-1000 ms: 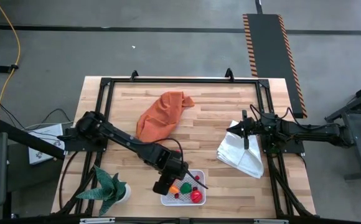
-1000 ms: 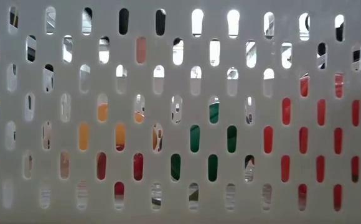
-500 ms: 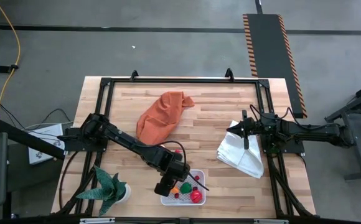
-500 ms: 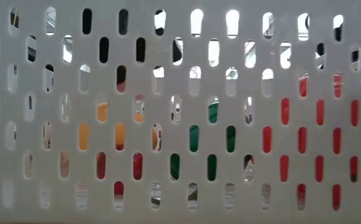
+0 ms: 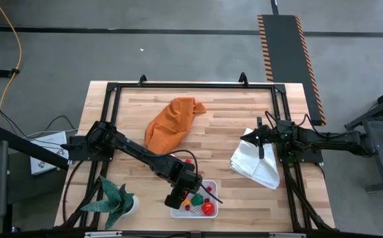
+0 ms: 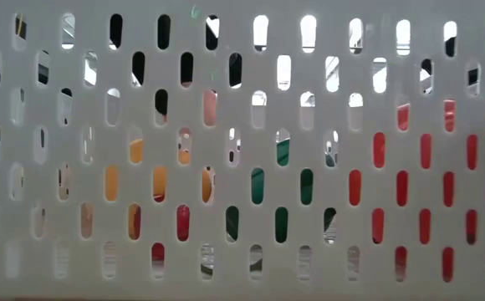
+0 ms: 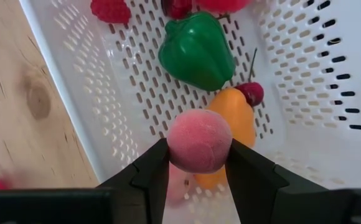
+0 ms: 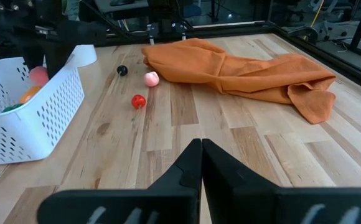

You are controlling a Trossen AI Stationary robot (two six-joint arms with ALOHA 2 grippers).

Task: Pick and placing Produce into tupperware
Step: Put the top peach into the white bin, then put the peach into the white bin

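On the wooden bench (image 5: 224, 119), the left gripper (image 7: 199, 163) hangs directly over the basket (image 7: 305, 74), fingers clamped on a pink peach (image 7: 200, 140). The right fingers (image 8: 193, 171) are together.

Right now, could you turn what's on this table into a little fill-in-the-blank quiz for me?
1. The left claw grips a ___ ball-shaped fruit above the white basket.
2. The pepper lying in the basket is ___.
3. The right claw is ___ and holds nothing.
4. The big crumpled cloth is ___.

Answers: pink; green; shut; orange
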